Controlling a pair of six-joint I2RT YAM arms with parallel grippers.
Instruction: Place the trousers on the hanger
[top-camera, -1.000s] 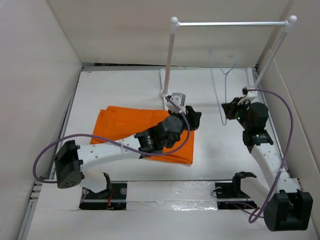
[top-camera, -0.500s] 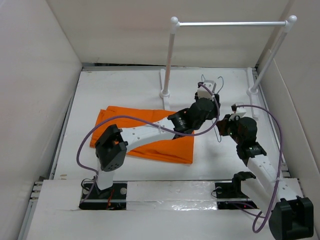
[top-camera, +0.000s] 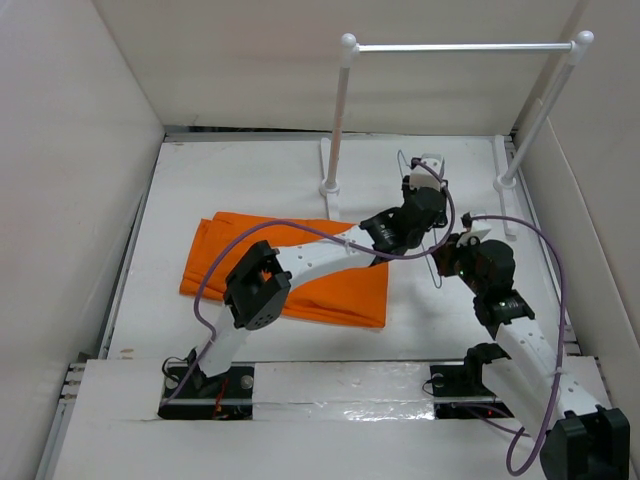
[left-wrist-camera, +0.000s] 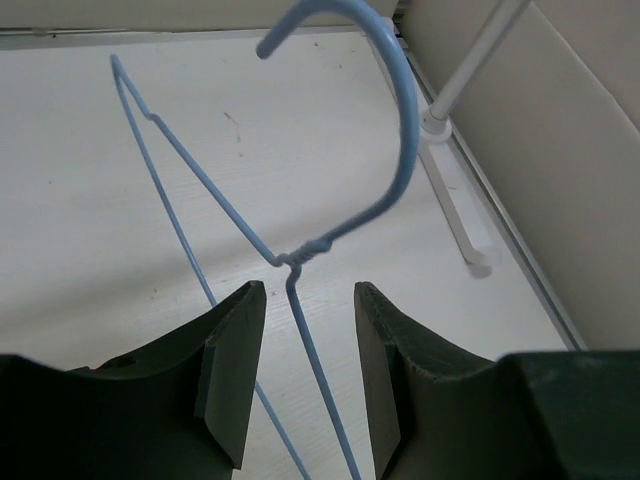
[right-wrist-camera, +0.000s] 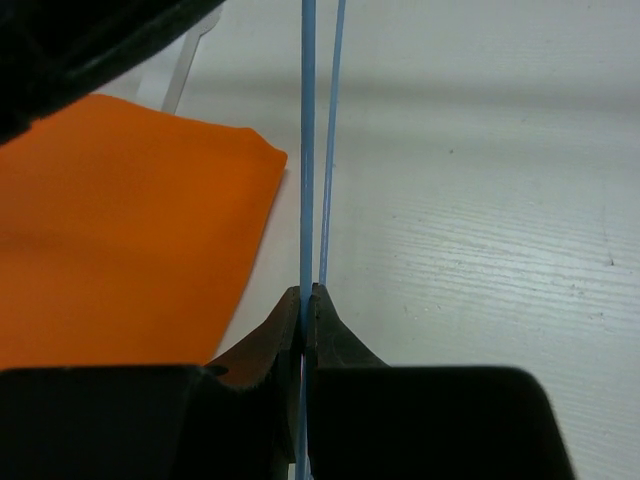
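Two grippers work one hanger (left-wrist-camera: 404, 120). R gripper (right-wrist-camera: 306, 296): fingers pinched tight on a blue wire of the frame. L gripper (left-wrist-camera: 305, 300): fingers apart, w/ the wire below the twisted neck running down thru the gap; can't tell if it touches either pad. Hanger sits btwn the two wrists, just right of the trousers (top-camera: 335, 292), in front of the rack (top-camera: 460, 47). Hook end points toward the L wrist cam, curl opening to the left in that view. Long axis runs straight out from the R fingers, two wires nearly parallel. Trousers lie flat and folded, long side across the table (top-camera: 250, 180), partly under the L arm (top-camera: 310, 262). Table white, lightly scuffed; pale walls (top-camera: 100, 150) on three sides; rack is white, two posts w/ a silver bar, at the back.
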